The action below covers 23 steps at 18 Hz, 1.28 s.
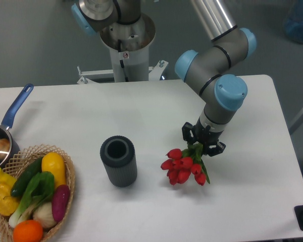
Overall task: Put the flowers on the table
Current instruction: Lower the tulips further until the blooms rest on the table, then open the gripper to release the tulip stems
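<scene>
No readable text, brand, number or sign shows anywhere. The one candidate — a small red-and-white sticker on the white pedestal at the upper middle of the frame — is too small and blurred to make out. The arm's casing carries no legible marking either.

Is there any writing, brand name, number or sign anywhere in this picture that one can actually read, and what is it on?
No text can be read here.
Small red and white sticker on the white robot pedestal: too small and blurred to read.
The arm, gripper, flowers, vase, basket, pan and table show no lettering.
</scene>
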Available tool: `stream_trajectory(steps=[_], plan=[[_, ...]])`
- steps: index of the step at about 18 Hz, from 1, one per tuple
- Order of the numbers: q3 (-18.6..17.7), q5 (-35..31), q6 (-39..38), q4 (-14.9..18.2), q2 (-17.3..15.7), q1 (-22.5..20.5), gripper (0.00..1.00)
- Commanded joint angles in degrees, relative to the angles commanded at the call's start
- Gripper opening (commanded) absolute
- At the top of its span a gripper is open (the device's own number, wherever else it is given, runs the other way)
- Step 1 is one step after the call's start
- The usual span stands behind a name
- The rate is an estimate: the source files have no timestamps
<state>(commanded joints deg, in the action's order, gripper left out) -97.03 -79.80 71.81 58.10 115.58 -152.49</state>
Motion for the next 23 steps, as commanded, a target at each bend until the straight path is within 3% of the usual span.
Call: stream_trajectory(steps=[8,10,13,23], plan=[[0.1,0.1,0.2,-0.1,0.1,0.0,0.55],[0.2,0.1,0.3,-0.1,0.1,0.0,0.65],[0.5,0.1,0.4,-0.2,0.2,0.0,0.99],[3.5,0.2,0.4,-3.2,-1.7,-0.4,1.0]])
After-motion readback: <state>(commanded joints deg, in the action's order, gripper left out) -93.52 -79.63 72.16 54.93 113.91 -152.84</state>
